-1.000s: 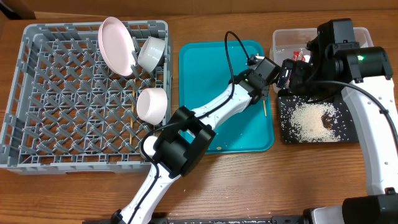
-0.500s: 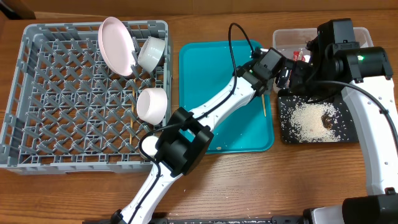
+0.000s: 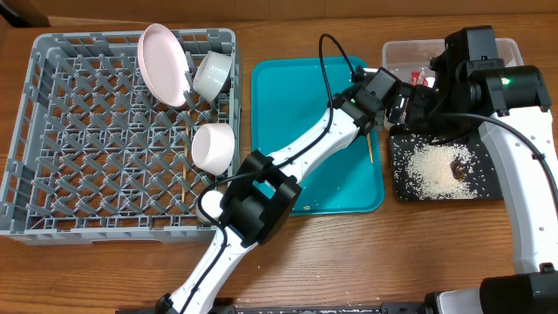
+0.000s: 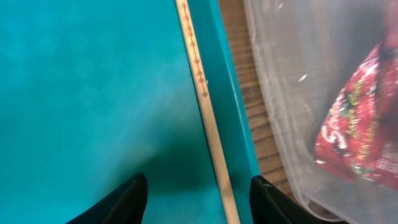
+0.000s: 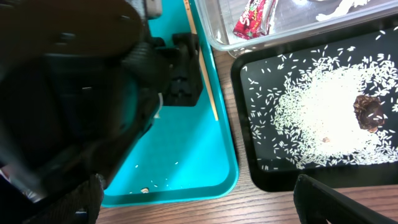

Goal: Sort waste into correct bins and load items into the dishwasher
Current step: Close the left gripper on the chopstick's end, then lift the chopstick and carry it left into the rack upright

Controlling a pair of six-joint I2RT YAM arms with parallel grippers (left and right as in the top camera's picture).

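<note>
Looking down the left wrist view, the left gripper [image 4: 200, 200] hangs with its jaws apart and nothing in them, straddling the one chopstick [image 4: 203, 106] that lies flat on the teal tray [image 4: 81, 93], pressed right up against the tray's right-hand rim. That rim is my main worry. The outer finger looks like it sits over the rim or just past it, so if the arm drops straight down I reckon that finger lands on the wall instead of beside the stick, and the jaws close on plastic or just flick the stick away. It's thin and round too, so even a clean pinch could let it roll or swing if it's caught off-centre. Second worry is crowding: the right gripper [image 5: 202, 196] is spread as wide as it goes, holding nothing, hovering near the tray's right edge just beside the left wrist, so a lift or a turn could knock the two arms together. The clear tub [image 4: 280, 124] with the red wrapper [image 4: 354, 143] sits just beside the tray, and the black tray [image 5: 385, 168] of rice [image 5: 323, 124] is right there too, easy to bump. And the grey dish rack [image 3: 52, 174] is open lattice, so a skinny stick could slip right through.
</note>
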